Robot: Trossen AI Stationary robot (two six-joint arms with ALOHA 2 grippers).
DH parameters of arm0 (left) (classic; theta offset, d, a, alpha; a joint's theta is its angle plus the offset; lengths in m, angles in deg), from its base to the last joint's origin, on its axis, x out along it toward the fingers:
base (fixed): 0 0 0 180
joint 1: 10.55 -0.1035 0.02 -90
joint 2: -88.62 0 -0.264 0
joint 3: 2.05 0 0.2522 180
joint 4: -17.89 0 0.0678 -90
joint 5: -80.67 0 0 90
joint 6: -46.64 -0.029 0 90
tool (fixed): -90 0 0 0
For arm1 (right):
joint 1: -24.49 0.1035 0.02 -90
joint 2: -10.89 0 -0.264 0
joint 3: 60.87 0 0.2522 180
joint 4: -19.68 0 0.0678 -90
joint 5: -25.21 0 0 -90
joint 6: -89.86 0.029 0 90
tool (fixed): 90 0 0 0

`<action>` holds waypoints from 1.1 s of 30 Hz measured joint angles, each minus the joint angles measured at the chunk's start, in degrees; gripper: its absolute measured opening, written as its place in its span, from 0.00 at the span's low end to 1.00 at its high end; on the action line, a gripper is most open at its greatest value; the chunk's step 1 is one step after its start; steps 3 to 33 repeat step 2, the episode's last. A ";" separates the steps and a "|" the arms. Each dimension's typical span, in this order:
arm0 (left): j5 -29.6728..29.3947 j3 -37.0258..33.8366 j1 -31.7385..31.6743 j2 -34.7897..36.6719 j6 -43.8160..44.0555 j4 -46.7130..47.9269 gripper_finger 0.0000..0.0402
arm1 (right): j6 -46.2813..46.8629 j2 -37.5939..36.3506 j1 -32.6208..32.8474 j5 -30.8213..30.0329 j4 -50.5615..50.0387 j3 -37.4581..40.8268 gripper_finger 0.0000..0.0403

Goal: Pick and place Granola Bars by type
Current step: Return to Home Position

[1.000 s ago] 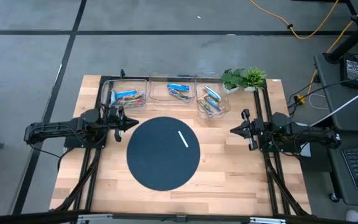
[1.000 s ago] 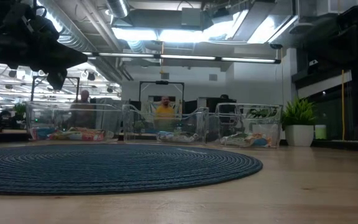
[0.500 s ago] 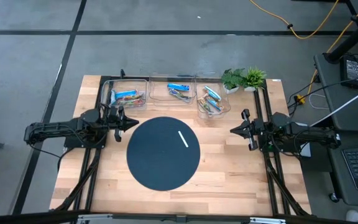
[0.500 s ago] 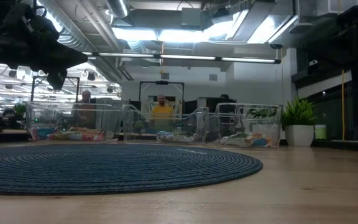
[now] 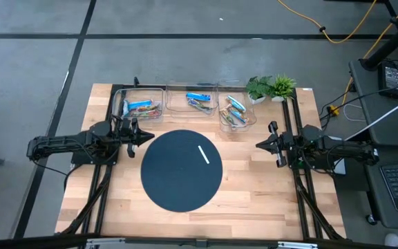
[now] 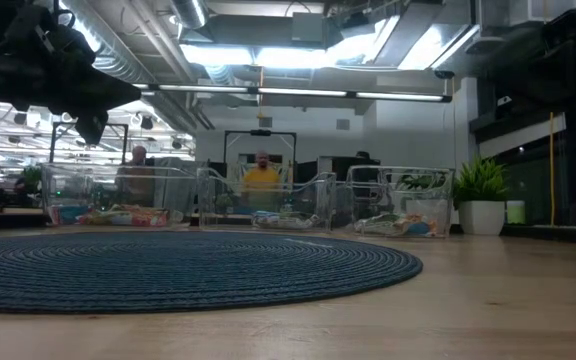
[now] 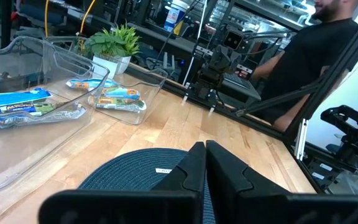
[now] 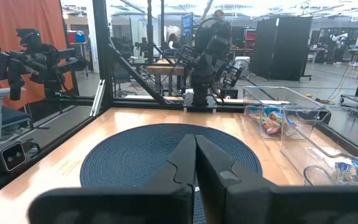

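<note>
All bars [image 5: 199, 101] lie in three clear bins [image 5: 182, 111] along the tabletop's [image 5: 254, 200] far edge. Before them, a white strip [image 5: 203, 154] rests on the round mat [image 5: 171, 187]. Left jaws, pressed together and empty, hang at the mat's left edge. Right jaws, likewise closed, hang off its right.

The wooden table [image 5: 254, 187] is lit evenly from overhead, with only soft shadows cast. Ceiling light panels [image 6: 268, 55] are blown out in the low view; glare is caught on clear bins [image 7: 55, 59].
</note>
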State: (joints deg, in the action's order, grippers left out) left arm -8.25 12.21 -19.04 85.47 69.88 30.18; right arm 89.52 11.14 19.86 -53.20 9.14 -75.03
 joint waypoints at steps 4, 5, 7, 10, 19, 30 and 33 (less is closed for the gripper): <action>0.00 0.00 0.00 0.00 0.00 0.00 0.01 | 0.05 0.00 -0.02 0.00 -0.01 0.00 0.03; 0.00 0.00 0.00 0.00 0.00 0.00 0.01 | 0.05 0.00 -0.02 0.00 -0.01 0.00 0.03; 0.00 0.00 0.00 0.00 0.00 0.00 0.01 | 0.05 0.00 -0.02 0.00 -0.01 0.00 0.03; 0.00 0.00 0.00 0.00 0.00 0.00 0.01 | 0.05 0.00 -0.02 0.00 -0.01 0.00 0.03; 0.00 0.00 0.00 0.00 0.00 0.00 0.01 | 0.05 0.00 -0.02 0.00 -0.01 0.00 0.03; 0.00 0.00 0.00 0.00 0.00 0.00 0.01 | 0.05 0.00 -0.02 0.00 -0.01 0.00 0.03; 0.00 0.00 0.00 0.00 0.00 0.00 0.01 | 0.05 0.00 -0.02 0.00 -0.01 0.00 0.03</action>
